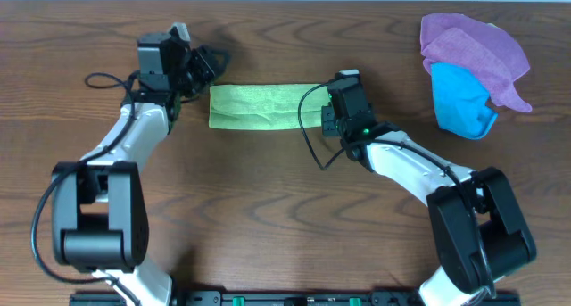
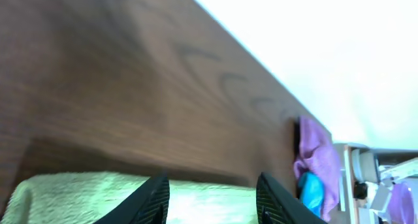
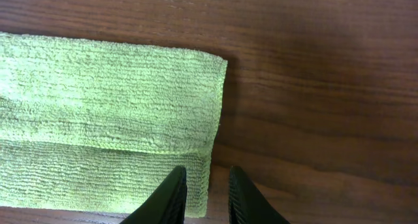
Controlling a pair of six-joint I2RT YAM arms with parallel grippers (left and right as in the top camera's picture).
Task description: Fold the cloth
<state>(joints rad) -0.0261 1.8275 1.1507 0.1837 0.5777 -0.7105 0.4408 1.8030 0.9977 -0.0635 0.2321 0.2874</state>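
The cloth (image 1: 263, 107) is a light yellow-green microfibre piece, folded into a long narrow strip and lying flat on the wooden table (image 1: 268, 199). My left gripper (image 1: 211, 72) hovers at the strip's left end. In the left wrist view its fingers (image 2: 151, 201) stand well apart over the cloth (image 2: 78, 194), with nothing pinched between them. My right gripper (image 1: 326, 117) is at the strip's right end. There the right gripper (image 3: 204, 194) has only a narrow gap, straddling the near right corner of the cloth (image 3: 98, 119), which lies flat.
A purple cloth (image 1: 473, 47) and a bright blue cloth (image 1: 459, 101) lie bunched together at the back right of the table. The left wrist view shows that purple cloth (image 2: 317, 152) and blue cloth (image 2: 312, 191) at the table's far end.
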